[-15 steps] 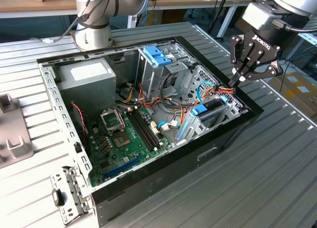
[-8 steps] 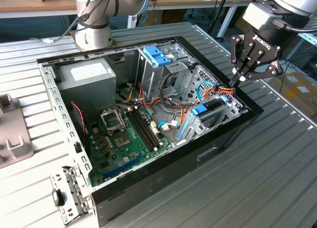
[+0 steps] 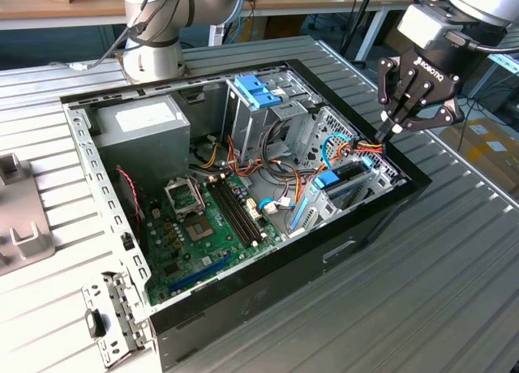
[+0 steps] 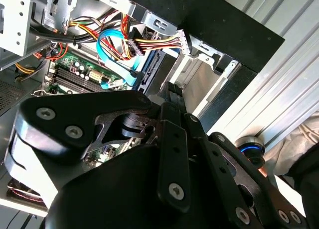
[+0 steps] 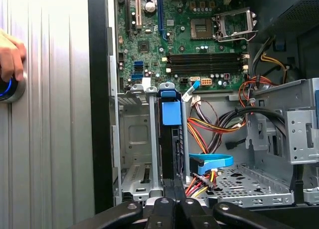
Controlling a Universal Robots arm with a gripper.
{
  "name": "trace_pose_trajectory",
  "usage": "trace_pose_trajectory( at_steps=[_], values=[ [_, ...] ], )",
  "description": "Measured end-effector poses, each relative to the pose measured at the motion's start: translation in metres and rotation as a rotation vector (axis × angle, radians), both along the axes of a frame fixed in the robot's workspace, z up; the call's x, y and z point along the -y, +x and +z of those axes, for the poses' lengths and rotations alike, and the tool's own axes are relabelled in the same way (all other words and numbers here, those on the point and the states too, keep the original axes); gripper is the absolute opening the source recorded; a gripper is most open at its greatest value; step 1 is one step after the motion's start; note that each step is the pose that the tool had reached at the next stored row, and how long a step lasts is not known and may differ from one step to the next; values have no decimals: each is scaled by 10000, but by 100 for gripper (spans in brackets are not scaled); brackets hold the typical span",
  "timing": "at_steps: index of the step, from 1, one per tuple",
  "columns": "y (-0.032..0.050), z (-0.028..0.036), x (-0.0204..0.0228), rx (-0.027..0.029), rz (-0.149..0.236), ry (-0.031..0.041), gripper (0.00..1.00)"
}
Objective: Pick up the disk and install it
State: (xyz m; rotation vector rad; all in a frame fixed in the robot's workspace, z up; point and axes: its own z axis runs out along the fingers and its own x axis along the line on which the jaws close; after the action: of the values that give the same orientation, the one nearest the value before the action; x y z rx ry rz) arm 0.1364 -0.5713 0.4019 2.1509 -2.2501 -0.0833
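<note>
The disk stands on edge in a metal bay at the case's end on the exterior view's right, with a light-blue rail tab on it. In the exterior view, the disk sits between blue rails just below my gripper. The gripper is shut, its fingertips pressed together with nothing between them, right over the disk's near end. Whether they touch it I cannot tell. In the second wrist view the gripper points at the dark disk under a bundle of cables.
The open computer case lies on a slatted metal table. Coloured cables and a blue ribbon cable run beside the bay. A metal cage with a blue tab piece stands behind. A hand rests on a blue-lit button.
</note>
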Motion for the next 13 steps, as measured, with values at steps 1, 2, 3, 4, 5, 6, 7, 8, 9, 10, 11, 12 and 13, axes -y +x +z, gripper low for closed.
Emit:
trace_pose_trajectory(
  at_steps=[1,2,3,4,5,6,7,8,9,10,11,12,13],
  values=[
    [24,-1,0,0,2,-5,11],
    [44,-3,-1,0,16,-4,11],
    [66,-4,-1,-1,33,-5,11],
    [114,-9,-3,-2,120,-5,11],
    [143,-12,-3,-2,210,-5,11],
    [159,-14,-3,-2,271,-4,11],
    [175,-16,-3,-1,367,-3,11],
    [195,-17,-3,-2,573,-4,11],
    [213,-18,-3,-2,807,-4,11],
    [221,-18,-3,-2,957,-4,11],
    [231,-18,-3,-1,1149,-5,11],
    [253,-19,-3,-1,1468,-5,11],
    [264,-19,-3,-1,1633,-5,11]
  ],
)
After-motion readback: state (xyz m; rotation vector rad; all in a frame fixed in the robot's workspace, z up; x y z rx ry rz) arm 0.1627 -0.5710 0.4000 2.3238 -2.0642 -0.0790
